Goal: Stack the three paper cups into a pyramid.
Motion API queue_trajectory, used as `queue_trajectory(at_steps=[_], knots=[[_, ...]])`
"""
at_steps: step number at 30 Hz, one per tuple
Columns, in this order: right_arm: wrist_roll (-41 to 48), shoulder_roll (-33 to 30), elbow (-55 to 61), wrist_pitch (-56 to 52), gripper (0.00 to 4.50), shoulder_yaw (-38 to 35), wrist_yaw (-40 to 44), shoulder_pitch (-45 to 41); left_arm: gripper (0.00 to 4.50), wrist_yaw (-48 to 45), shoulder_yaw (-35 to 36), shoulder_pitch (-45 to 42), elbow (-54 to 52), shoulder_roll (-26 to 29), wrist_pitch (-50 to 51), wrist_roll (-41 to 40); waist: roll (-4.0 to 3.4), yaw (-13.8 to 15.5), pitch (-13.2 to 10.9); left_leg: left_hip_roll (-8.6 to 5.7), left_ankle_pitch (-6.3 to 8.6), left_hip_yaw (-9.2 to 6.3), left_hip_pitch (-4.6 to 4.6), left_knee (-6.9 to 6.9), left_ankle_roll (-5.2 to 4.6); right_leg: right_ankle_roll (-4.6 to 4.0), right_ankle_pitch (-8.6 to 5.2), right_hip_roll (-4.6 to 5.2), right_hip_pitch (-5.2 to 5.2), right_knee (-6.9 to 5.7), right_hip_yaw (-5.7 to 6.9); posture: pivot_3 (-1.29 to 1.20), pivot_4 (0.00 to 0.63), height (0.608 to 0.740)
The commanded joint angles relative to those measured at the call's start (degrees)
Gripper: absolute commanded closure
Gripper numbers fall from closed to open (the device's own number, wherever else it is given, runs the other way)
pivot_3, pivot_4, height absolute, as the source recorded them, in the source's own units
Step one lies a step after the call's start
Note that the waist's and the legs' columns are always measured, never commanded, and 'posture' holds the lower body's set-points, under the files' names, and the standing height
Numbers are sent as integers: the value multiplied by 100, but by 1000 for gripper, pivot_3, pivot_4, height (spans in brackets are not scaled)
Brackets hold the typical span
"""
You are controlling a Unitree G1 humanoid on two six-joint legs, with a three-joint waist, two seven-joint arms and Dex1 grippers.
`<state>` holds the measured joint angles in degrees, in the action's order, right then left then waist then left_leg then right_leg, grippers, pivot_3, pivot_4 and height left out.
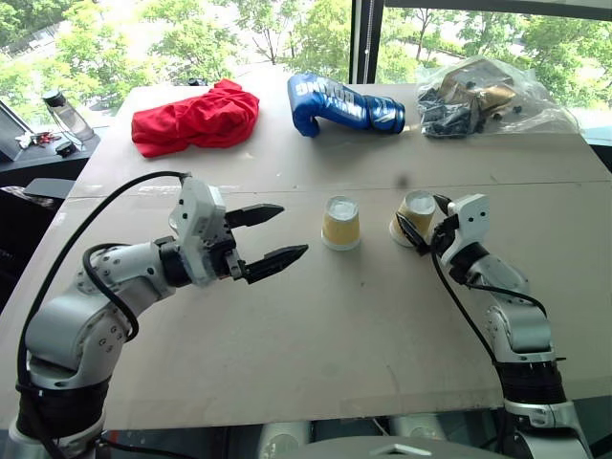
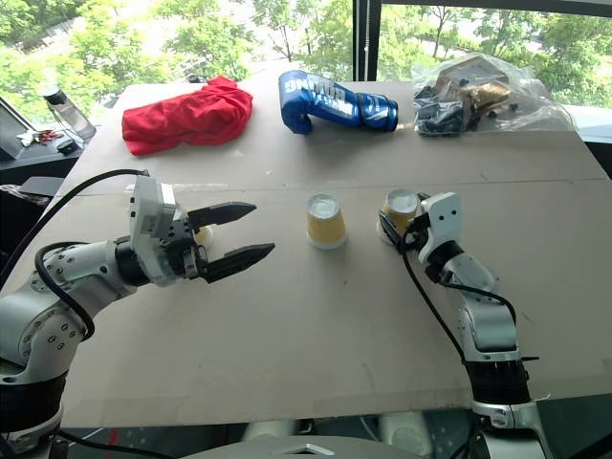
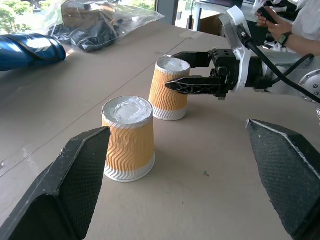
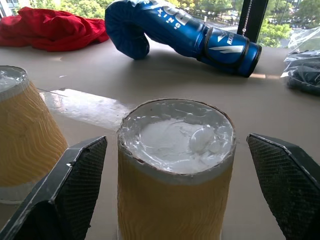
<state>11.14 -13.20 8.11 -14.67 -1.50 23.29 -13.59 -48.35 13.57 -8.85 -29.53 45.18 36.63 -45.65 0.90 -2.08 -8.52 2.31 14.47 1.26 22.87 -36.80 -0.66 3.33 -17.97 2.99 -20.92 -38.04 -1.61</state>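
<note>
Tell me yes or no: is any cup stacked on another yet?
No. Both the middle cup and the cup between the right gripper's jaws stand upside down directly on the table.

Bright window daylight behind the table (image 1: 535,316), soft shadows, sharp focus.

Paper cups, unstacked
Two yellow-tan cups (image 1: 341,223) (image 1: 415,217) stand upside down, apart on the worktop (image 1: 316,325); a third (image 2: 202,232) barely shows.

Left tool (image 1: 273,241) fingers spread wide, level; right tool (image 3: 182,72) level, fingers parted.
</note>
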Motion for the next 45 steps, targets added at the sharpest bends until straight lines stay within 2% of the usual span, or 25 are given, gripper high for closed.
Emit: queue_trajectory(at_steps=[1, 3, 4, 14, 20, 36, 37, 38, 41, 45], knots=[[79, 4, 132, 208, 1507, -21, 46, -4, 0, 47, 105, -99, -240, 69, 16, -111, 0, 1, 0, 0, 0, 0, 0, 0, 0, 0, 0, 0, 0, 0, 0, 0, 150, 740], [109, 22, 160, 192, 2300, -3, 63, -3, 0, 61, 102, -121, -241, 67, 31, -112, 0, 1, 0, 0, 0, -1, 0, 0, 0, 0, 0, 0, 0, -1, 1, 0, 150, 740], [104, 24, 168, 198, 2434, 16, 74, -4, 0, 67, 100, -130, -243, 64, 36, -113, 0, 1, 0, 0, 0, -1, 0, 0, 0, 0, 0, 0, 0, -1, 0, 0, 150, 740], [145, 1, 233, 76, 2434, 433, 454, -177, 0, -125, 138, -40, -235, 132, -71, -65, 0, -7, 0, 0, 0, 0, 0, 0, 0, 0, 0, -1, 0, -1, 0, 0, 150, 740], [88, -96, 117, -52, 2434, 741, 728, -239, 0, -204, 371, 318, -382, 228, -83, -109, 0, -3, 0, 2, 0, 0, 0, 0, -1, 0, 0, 0, 0, 0, 0, 0, 150, 740], [95, 81, -149, -88, 2434, 806, 693, -508, 0, -215, 398, 386, -434, 216, -118, -177, 1, -9, 0, 1, 4, -2, -2, -1, -7, 0, 0, 0, 0, -4, 2, 0, 150, 740], [100, 79, -151, -109, 1635, 799, 693, -508, 0, -238, 386, 410, -430, 222, -139, -147, 1, -9, 1, 1, 4, -2, -2, -1, -7, 0, 0, 0, 0, -3, 2, 0, 150, 740], [104, 75, -156, -120, 1408, 794, 695, -507, 0, -258, 377, 433, -424, 225, -158, -124, 1, -10, 1, 1, 4, -2, -2, -1, -6, 0, 0, 0, 0, -3, 2, 0, 150, 740], [95, 42, -171, -120, 160, 779, 713, -505, 0, -305, 358, 503, -396, 223, -228, -68, 0, -7, 0, 1, 4, -2, -2, -1, -7, 0, 0, 0, 0, -4, 2, 0, 150, 740], [125, 11, -162, -106, 70, 711, 721, -509, 0, -356, 347, 558, -375, 224, -289, -16, 0, -8, 0, 1, 4, -2, -2, -1, -8, 0, 0, 0, 0, -3, 2, 0, 150, 740]])
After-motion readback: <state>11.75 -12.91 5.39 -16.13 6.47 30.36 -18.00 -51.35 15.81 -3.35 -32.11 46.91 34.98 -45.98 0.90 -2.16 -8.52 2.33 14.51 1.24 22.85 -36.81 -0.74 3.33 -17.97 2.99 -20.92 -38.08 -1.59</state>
